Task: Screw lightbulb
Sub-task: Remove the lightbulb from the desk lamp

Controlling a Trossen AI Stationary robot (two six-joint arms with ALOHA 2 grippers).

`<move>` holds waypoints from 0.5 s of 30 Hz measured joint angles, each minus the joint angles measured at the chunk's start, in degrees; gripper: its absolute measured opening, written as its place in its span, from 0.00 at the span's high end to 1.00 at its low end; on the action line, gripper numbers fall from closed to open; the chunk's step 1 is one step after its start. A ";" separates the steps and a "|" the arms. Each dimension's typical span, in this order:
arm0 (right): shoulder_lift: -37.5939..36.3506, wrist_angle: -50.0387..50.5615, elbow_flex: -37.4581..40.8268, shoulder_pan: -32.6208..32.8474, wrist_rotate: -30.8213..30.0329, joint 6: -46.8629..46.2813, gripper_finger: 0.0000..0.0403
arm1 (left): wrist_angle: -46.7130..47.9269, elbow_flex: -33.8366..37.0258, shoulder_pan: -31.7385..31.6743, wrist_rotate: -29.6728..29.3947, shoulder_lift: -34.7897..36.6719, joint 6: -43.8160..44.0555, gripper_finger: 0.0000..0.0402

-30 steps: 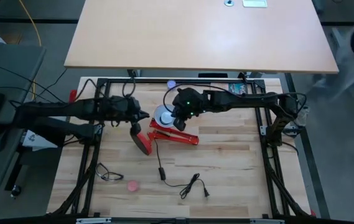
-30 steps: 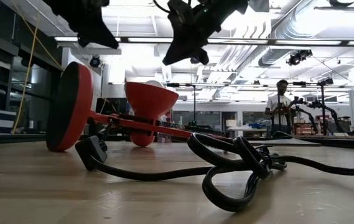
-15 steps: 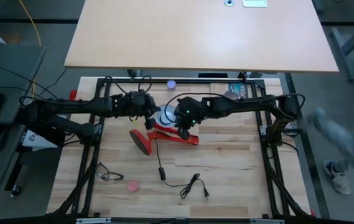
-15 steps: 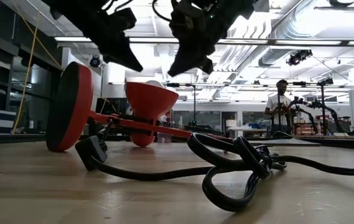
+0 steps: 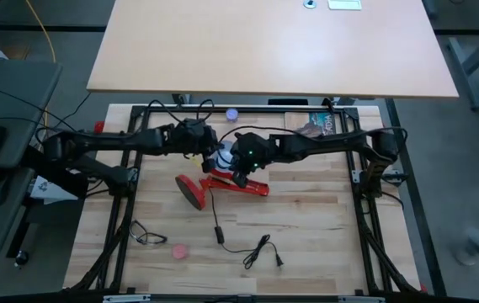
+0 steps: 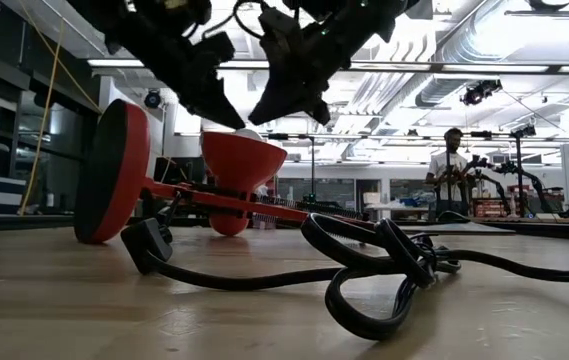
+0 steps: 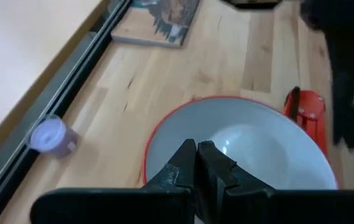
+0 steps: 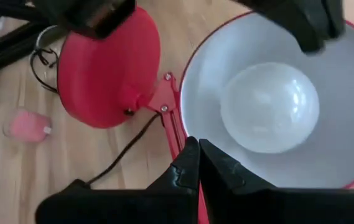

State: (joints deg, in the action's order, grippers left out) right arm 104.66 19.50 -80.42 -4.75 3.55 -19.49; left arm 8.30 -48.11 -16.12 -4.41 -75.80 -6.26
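Note:
The red lamp (image 5: 222, 183) lies on the table, its round base (image 5: 190, 192) on edge and its shade (image 5: 222, 158) opening upward. The white lightbulb (image 8: 270, 106) sits in the middle of the shade's white inside (image 7: 257, 155); its screw base is hidden. My left gripper (image 7: 197, 146) is shut and hangs over the shade's left rim (image 6: 232, 120). My right gripper (image 8: 198, 146) is shut and hovers above the shade's near rim, beside the lamp's arm (image 6: 262, 113). Both slant downward at the shade.
The lamp's black cord and plug (image 5: 260, 251) coil on the near part of the table (image 6: 364, 270). A pink thing (image 5: 178, 251) lies near left, a lavender round thing (image 5: 231, 113) at the far edge, and a booklet (image 5: 316, 124) far right. A person (image 6: 452, 170) stands in the room behind.
My left gripper has swung toward the table's right and down, rolling a little, until it hangs over the shade's left rim. My right gripper has sunk slightly toward the shade. Both stay shut. The lamp and bulb have not moved.

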 joint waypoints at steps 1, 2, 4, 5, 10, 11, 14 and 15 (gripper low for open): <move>0.18 -0.39 0.00 0.00 0.00 -0.04 1.00 | -0.44 -0.09 0.00 -0.01 -0.63 0.00 1.00; 0.33 -0.04 0.00 0.00 0.00 -0.11 1.00 | -0.27 -0.07 0.00 -0.10 -1.34 0.00 1.00; 1.05 -0.34 -0.02 0.00 -0.02 -0.22 1.00 | -0.63 -0.03 0.00 -0.55 -2.39 0.04 1.00; 1.37 -0.22 -0.02 0.00 -0.07 -0.55 1.00 | -0.77 -0.03 0.02 -0.72 -2.69 0.06 1.00; 2.19 -1.37 -0.03 0.00 -1.90 -1.18 1.00 | -1.17 -0.01 0.15 -0.80 -3.07 0.02 1.00; 2.25 -1.59 -0.07 0.00 -2.67 -1.15 1.00 | -1.50 -0.01 0.15 -0.80 -3.05 0.02 1.00; 2.39 -1.36 -0.07 -0.10 -3.62 -1.13 1.00 | -1.30 -0.01 0.15 -0.79 -3.05 0.01 1.00; 2.39 -1.34 -0.07 -0.16 -3.77 -1.11 1.00 | -1.33 -0.01 0.15 -0.80 -3.03 0.02 1.00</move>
State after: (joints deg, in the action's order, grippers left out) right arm 107.04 18.15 -80.49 -4.91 -0.21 -20.60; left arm 6.97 -48.12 -15.97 -5.21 -78.83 -6.24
